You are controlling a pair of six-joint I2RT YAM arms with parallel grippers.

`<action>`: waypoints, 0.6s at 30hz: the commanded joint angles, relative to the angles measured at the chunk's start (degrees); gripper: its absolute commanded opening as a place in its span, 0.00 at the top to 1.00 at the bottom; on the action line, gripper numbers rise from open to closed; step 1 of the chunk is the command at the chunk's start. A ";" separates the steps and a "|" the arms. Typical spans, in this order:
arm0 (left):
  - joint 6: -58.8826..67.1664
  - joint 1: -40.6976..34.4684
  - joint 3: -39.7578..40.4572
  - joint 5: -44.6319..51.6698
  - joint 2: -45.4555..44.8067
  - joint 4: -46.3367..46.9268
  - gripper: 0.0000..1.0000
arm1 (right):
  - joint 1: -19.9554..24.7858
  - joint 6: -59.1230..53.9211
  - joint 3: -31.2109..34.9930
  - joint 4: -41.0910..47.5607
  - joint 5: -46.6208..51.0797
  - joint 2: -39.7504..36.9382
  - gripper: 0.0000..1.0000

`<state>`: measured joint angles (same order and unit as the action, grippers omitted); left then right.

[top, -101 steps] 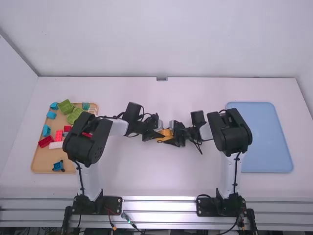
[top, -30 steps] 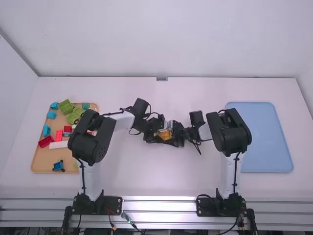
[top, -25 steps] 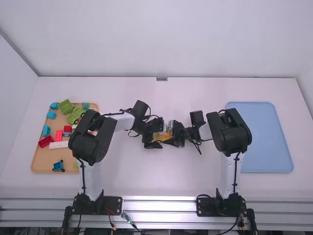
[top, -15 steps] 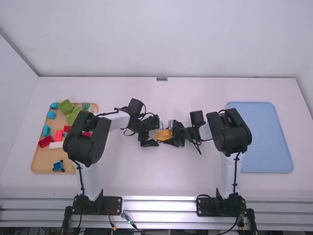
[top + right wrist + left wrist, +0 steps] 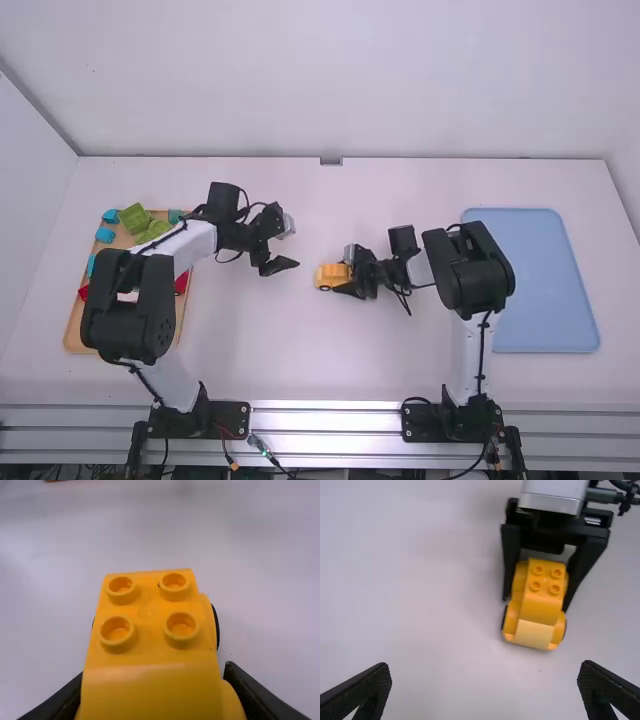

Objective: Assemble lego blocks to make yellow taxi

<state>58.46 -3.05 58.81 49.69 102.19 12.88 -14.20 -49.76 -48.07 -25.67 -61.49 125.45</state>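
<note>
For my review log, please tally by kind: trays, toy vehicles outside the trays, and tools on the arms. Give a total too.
Trays: 2 (tan tray, blue tray)
Toy vehicles outside the trays: 1 (yellow car)
Tools: 2 (left tool, right tool)
Total: 5
</note>
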 commanded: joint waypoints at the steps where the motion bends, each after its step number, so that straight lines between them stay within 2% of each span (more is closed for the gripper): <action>1: -7.10 1.25 -3.13 2.25 -0.92 -3.80 0.01 | 0.39 3.21 -1.99 0.33 1.55 0.35 0.44; 6: -21.05 1.42 -9.49 -5.25 -0.92 -19.17 0.01 | 2.34 6.97 -4.61 0.72 2.12 -2.54 0.46; 7: -26.08 1.14 -11.76 -8.35 -0.92 -25.00 0.01 | 3.45 8.17 -5.07 1.62 3.82 -5.03 0.45; 13: -46.42 1.51 -20.61 -23.39 -0.92 -48.22 0.01 | 10.23 9.25 -5.57 13.84 19.76 -19.30 0.49; 17: -50.07 1.14 -25.68 -29.77 -0.92 -59.89 0.01 | 17.46 11.98 -5.57 20.46 34.32 -26.71 0.52; 18: -50.10 1.14 -26.03 -29.92 -0.92 -60.63 0.01 | 17.77 12.26 -5.57 20.61 34.82 -26.86 0.52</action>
<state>14.24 -1.67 34.15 25.23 102.19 -46.89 1.39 -39.83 -52.95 -5.85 -36.71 100.33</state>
